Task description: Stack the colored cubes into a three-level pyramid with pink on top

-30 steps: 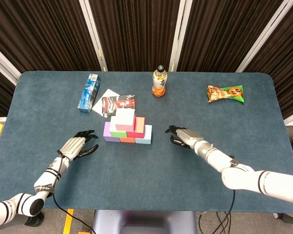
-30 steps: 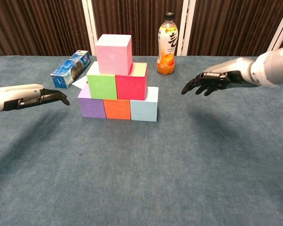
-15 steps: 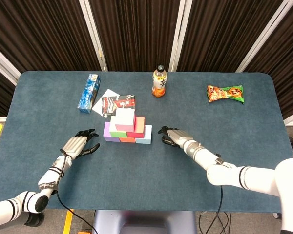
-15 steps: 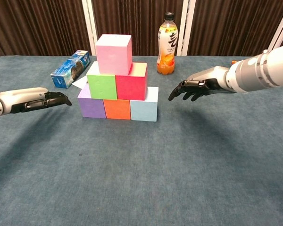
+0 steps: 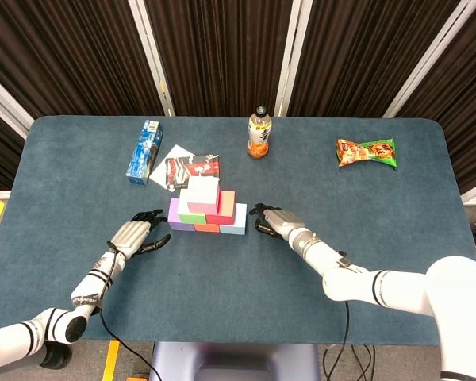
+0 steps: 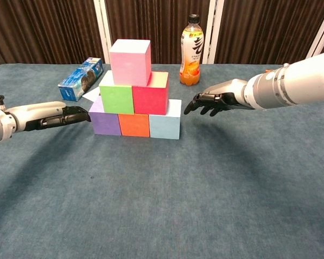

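Note:
A pyramid of cubes stands mid-table. A pink cube (image 6: 130, 61) (image 5: 201, 193) tops it, on a green cube (image 6: 116, 99) and a red cube (image 6: 150, 99). Below lie a purple cube (image 6: 105, 123), an orange cube (image 6: 134, 125) and a light blue cube (image 6: 164, 126). My left hand (image 6: 56, 115) (image 5: 137, 234) hovers open just left of the purple cube, fingertips close to it. On the other side, my right hand (image 6: 213, 102) (image 5: 271, 221) hangs open, fingers spread, a short gap from the light blue cube.
An orange drink bottle (image 6: 191, 50) stands behind the pyramid. A blue box (image 6: 81, 79) and a flat snack packet (image 5: 192, 170) lie back left. A snack bag (image 5: 366, 152) lies at the far right.
Both hands have moved inward toward the pyramid, the left one rightward and the right one leftward. The cubes have not moved.

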Controlling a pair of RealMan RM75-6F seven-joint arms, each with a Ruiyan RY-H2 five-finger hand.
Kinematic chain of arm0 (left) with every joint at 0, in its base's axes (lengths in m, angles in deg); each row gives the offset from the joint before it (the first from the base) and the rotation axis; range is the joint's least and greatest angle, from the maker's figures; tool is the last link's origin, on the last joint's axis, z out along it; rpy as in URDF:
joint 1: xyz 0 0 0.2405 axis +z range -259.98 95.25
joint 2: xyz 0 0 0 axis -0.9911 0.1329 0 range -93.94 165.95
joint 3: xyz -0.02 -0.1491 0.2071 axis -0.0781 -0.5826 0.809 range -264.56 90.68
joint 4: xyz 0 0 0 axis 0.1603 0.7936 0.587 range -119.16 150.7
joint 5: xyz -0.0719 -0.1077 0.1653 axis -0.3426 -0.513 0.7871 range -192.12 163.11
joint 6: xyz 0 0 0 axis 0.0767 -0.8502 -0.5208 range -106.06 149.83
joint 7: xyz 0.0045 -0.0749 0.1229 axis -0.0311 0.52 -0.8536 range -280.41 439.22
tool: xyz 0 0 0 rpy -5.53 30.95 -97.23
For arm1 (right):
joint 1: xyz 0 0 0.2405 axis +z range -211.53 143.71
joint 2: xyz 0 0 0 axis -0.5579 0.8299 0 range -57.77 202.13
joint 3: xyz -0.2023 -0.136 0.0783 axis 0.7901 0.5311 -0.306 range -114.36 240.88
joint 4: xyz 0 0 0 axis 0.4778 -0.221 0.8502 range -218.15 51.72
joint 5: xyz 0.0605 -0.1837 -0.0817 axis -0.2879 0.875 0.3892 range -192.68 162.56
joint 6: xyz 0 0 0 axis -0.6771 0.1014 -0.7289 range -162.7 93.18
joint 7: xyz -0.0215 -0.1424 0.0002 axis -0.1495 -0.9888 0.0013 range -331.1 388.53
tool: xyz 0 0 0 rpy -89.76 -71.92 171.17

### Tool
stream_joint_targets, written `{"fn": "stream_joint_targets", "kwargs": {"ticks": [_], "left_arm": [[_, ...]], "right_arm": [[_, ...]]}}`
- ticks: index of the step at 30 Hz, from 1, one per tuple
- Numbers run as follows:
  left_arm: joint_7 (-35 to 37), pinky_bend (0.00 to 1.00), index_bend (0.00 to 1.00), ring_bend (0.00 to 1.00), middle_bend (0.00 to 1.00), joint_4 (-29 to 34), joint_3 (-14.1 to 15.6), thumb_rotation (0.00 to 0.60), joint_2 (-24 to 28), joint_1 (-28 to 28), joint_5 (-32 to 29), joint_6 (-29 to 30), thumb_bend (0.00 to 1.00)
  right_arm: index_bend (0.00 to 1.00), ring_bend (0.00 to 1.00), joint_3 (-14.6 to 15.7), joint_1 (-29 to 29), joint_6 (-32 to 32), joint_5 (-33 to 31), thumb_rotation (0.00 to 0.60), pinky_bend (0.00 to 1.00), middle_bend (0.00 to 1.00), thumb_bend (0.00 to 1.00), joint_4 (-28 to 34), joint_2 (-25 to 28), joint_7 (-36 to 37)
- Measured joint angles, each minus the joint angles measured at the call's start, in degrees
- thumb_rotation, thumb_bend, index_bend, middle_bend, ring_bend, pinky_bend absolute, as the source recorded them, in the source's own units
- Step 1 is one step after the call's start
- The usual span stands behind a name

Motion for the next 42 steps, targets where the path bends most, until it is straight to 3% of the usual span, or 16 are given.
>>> {"fn": "stream_joint_targets", "kwargs": {"ticks": [21, 42], "left_arm": [[-0.94, 0.0, 0.16, 0.0, 0.0, 0.15, -0.97, 0.0, -1.53, -0.79, 0.15, -1.12, 0.3], [-1.79, 0.0, 0.15, 0.0, 0.0, 0.53, -1.0, 0.0, -0.76, 0.14, -0.72, -0.45, 0.3]], "right_arm": [[0.21, 0.0, -0.93, 0.19, 0.41, -0.8, 0.0, 0.0, 0.0, 0.8, -0.55, -1.63, -0.71], [0.2, 0.0, 0.21, -0.12, 0.94, -2.0, 0.0, 0.0, 0.0, 0.81, 1.44, 1.33, -1.84]]}}
